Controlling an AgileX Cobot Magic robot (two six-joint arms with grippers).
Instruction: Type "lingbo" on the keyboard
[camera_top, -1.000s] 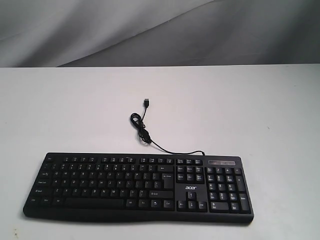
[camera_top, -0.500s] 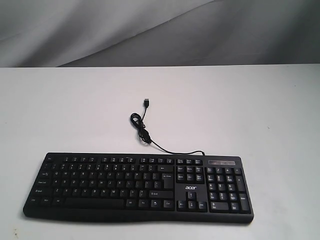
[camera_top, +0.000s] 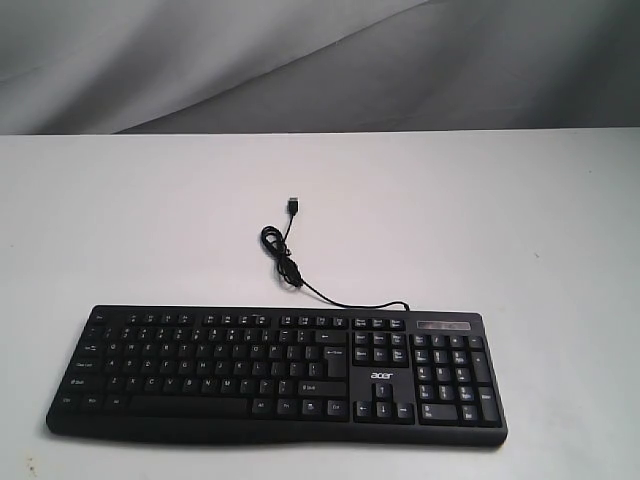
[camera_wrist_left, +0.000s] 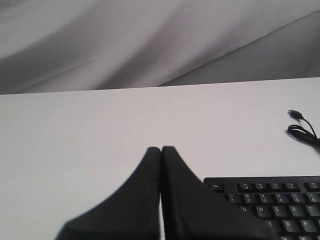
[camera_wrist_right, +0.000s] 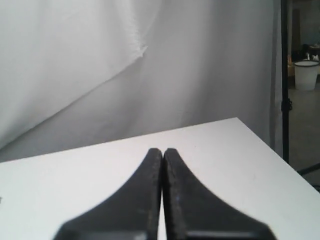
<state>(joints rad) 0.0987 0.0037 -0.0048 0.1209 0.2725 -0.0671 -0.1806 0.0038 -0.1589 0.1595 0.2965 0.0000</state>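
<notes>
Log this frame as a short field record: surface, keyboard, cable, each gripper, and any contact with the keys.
surface: white table, grey cloth backdrop
keyboard: black, full-size, lying flat, acer logo beside the number pad
cable: thin, black, loosely looped behind the keyboard
USB plug: lying loose on the table, plugged into nothing
left gripper: shut, empty, keyboard's Esc corner beside it
right gripper: shut, empty, only bare table ahead
key contact: none seen; no arm shows in the exterior view
</notes>
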